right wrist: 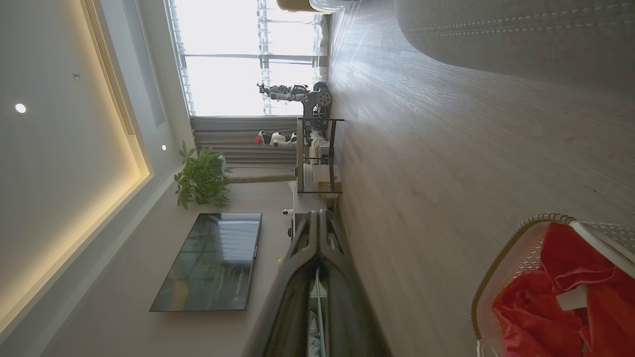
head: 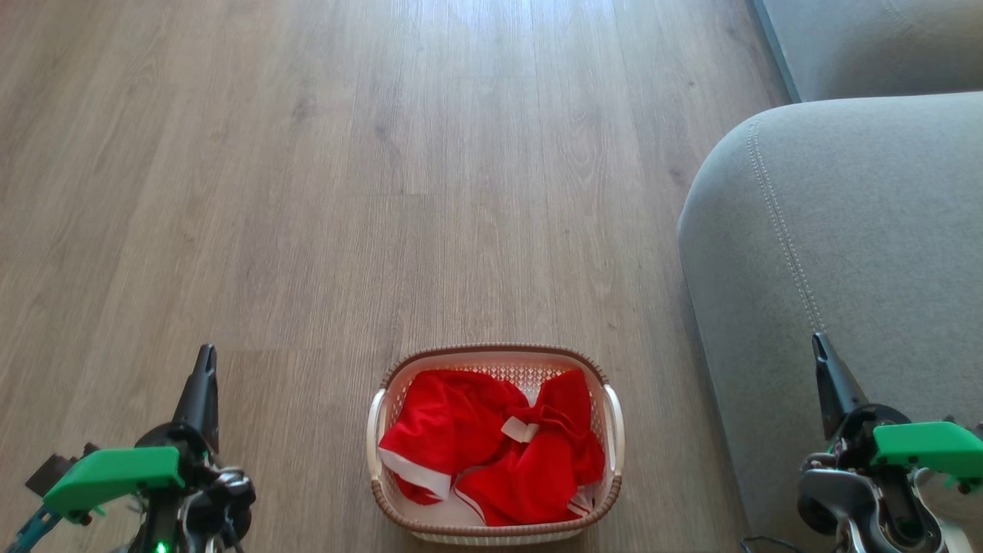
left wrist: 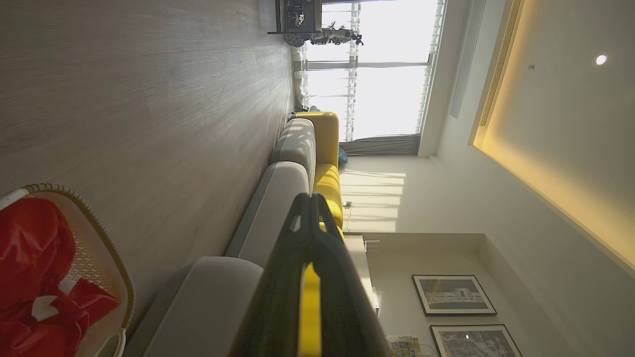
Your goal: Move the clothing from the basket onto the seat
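Note:
The white basket point(head: 495, 359) with a brown rim stands on the wood floor at the bottom centre of the head view. Both bright red garments point(head: 491, 453) lie crumpled inside it, white trim and a small label showing. The basket point(left wrist: 99, 248) and clothing point(left wrist: 30, 267) also show at the lower left of the left wrist view, and basket point(right wrist: 511, 258) with clothing point(right wrist: 560, 297) at the lower right of the right wrist view. The grey seat point(head: 845, 253) rises at the right. My left gripper point(head: 204, 361) is shut, left of the basket. My right gripper point(head: 820, 346) is shut, over the seat's front.
Bare wood floor point(head: 345, 169) stretches ahead and to the left of the basket. A second grey cushion point(head: 875, 42) sits at the top right. The wrist views show a yellow sofa section point(left wrist: 327, 163), a window, a wall television point(right wrist: 208, 263) and a plant point(right wrist: 201, 178).

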